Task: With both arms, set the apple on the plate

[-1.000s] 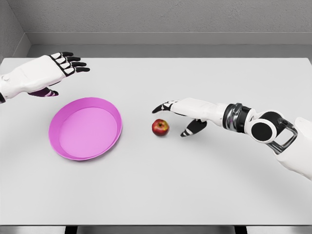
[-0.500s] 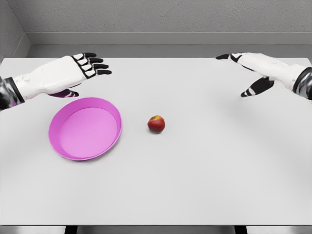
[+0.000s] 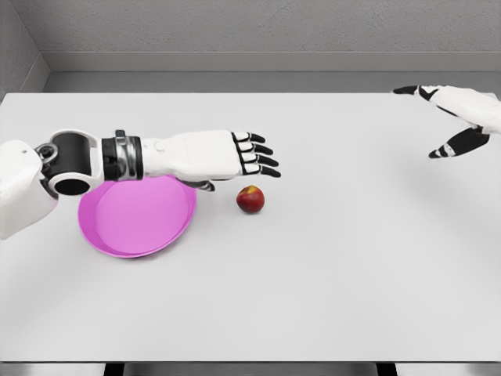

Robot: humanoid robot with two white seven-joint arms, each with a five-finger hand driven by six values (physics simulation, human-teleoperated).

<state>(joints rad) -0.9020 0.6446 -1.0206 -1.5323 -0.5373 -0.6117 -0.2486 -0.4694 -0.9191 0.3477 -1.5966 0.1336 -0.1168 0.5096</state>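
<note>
A white worktop (image 3: pixel 313 274) carries one red apple (image 3: pixel 250 199) and one pink plate (image 3: pixel 137 215). The apple lies on the bare surface near the middle, just beside the plate's right rim and not touching it. The plate sits toward the left edge.

Half a second earlier the left robot hand (image 3: pixel 235 155) hovered near the far left corner; now its arm reaches across above the plate, fingers spread and holding nothing, fingertips just behind and above the apple. The right robot hand (image 3: pixel 458 117) has drawn further off toward the far right corner, fingers apart and empty, well away from the apple. The apple has not moved.

This suggests the left arm is taking over the pickup; the apple is not yet grasped or placed
</note>
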